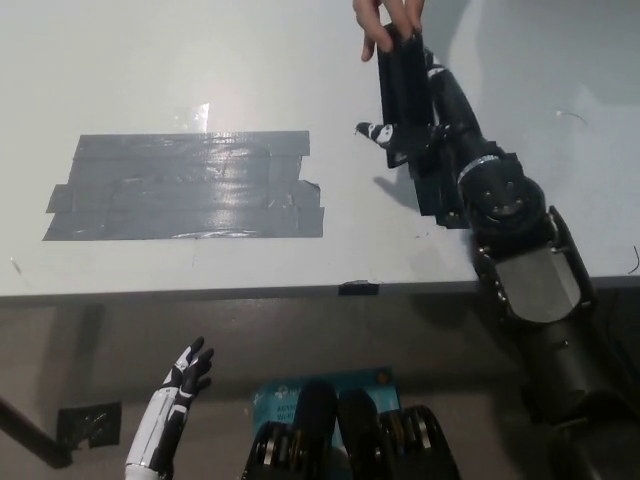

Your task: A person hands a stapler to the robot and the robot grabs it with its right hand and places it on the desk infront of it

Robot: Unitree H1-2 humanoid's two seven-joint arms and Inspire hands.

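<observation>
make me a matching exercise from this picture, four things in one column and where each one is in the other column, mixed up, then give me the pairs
Things:
1. stapler
2. grey tape patch
3. left hand
4. person's hand

Places:
A. top edge, holding the stapler's far end
B. low at the picture's left, below the desk edge
C. between the person's hand and the right hand
D. flat on the desk's left part

Pairs: 1-C, 2-D, 3-B, 4-A
</observation>
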